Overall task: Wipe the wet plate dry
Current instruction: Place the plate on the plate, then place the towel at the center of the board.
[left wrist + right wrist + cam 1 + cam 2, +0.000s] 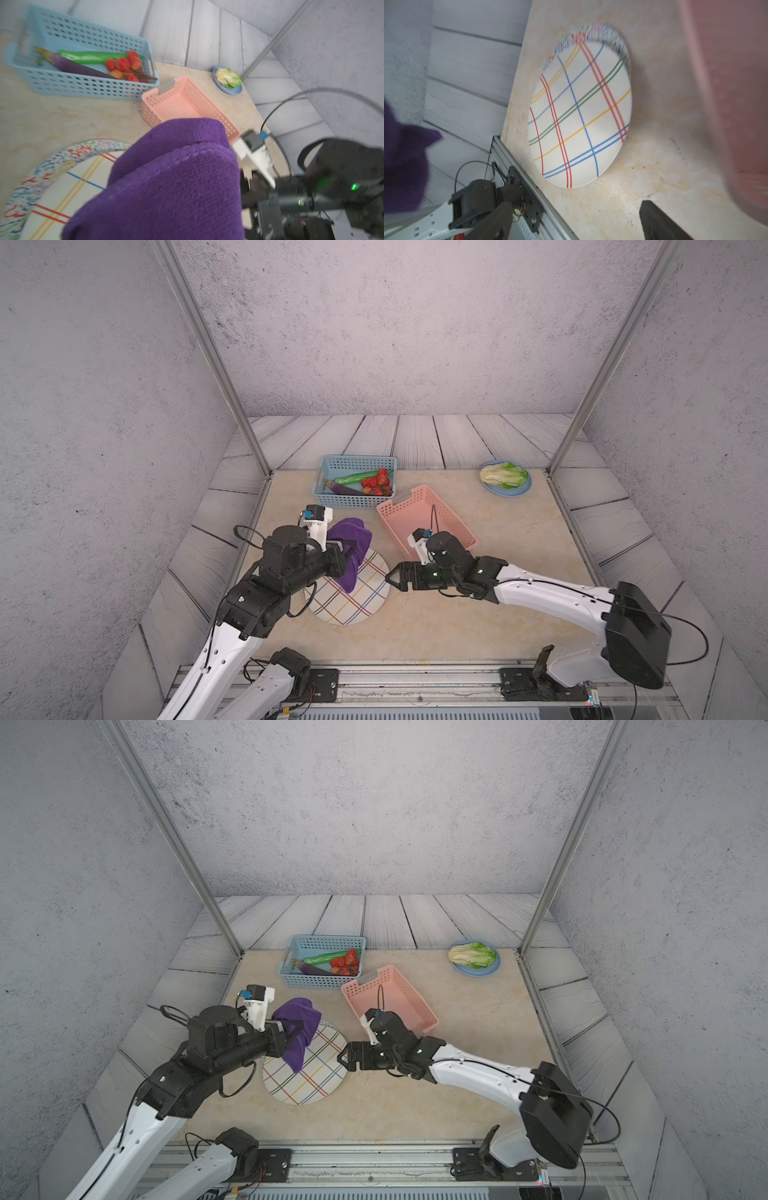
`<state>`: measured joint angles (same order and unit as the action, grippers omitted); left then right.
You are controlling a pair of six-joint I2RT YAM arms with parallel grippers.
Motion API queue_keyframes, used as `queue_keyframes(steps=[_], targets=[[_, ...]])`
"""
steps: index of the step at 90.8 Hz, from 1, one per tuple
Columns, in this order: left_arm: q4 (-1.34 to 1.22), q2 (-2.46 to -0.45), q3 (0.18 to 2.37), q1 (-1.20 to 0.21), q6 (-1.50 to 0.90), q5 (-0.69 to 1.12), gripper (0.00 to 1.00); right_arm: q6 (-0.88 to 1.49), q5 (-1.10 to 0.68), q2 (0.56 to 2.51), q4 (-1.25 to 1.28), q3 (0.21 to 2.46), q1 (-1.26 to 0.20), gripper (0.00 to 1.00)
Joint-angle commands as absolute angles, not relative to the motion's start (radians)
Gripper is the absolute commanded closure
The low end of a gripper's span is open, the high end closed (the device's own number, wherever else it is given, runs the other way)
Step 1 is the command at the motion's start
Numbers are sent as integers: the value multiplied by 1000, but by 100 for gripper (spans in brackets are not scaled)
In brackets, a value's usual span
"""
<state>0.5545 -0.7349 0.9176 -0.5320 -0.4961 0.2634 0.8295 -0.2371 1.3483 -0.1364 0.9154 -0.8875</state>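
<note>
Beige counter (457,626): plate (357,605) lies flat at 8 o'clock. Left jaws clench the purple cloth (351,543) above it; right jaws gape empty at its 3 o'clock. Unbraced, it may skid under wiping.

There are two baskets, a blue basket (345,501) and a pink basket (390,519); two plates, a checked plate (349,605) and a blue plate (509,492); one cloth (349,543), one lettuce (505,476), one aubergine (347,489), one cucumber (353,477).

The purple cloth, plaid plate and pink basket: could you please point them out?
purple cloth (353,533): in a top view, upper fold.
plaid plate (581,116): right wrist view, centre of face.
pink basket (395,1001): in a top view, bare floor.
</note>
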Motion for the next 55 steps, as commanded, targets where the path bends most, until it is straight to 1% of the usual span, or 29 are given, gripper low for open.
queue_keyframes(steps=[1, 8, 14, 32, 36, 44, 55], targets=[[431, -760, 849, -721, -512, 272, 100, 781, -104, 1210, -236, 868, -756, 1], [394, -856, 832, -897, -492, 150, 100, 786, -144, 1166, -274, 857, -625, 1], [366, -960, 837, -990, -484, 56, 100, 777, -158, 1145, -308, 862, -553, 1], [268, -1224, 826, -1048, -479, 36, 100, 737, -126, 1070, -361, 875, -488, 1], [262, -1266, 825, -1063, -472, 16, 97, 737, -123, 1055, -363, 866, -479, 1], [259, -1323, 819, -1075, -472, 8, 85, 738, -121, 1034, -366, 849, -462, 1], [262, -1363, 813, -1077, -468, 10, 53, 739, -125, 1023, -365, 832, -446, 1]])
